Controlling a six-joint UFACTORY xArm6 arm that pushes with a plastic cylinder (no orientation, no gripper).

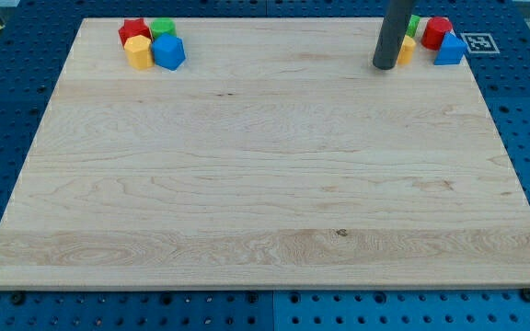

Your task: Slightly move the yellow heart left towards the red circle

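My dark rod comes down at the view's top right, and my tip (385, 66) rests on the board. Just to its right is a yellow block (407, 49), half hidden behind the rod, so its shape is unclear. It looks to be touching the rod. A red rounded block (437, 32) sits to the right of the yellow one. A green block (415, 24) peeks out behind the rod, and a blue block (450, 51) lies at the cluster's right end.
A second cluster lies at the view's top left: a red block (133, 30), a green block (163, 28), a yellow hexagon-like block (139, 52) and a blue block (168, 52). The wooden board (265, 184) sits on a blue pegboard table. A black-and-white marker (478, 42) lies beyond the top right corner.
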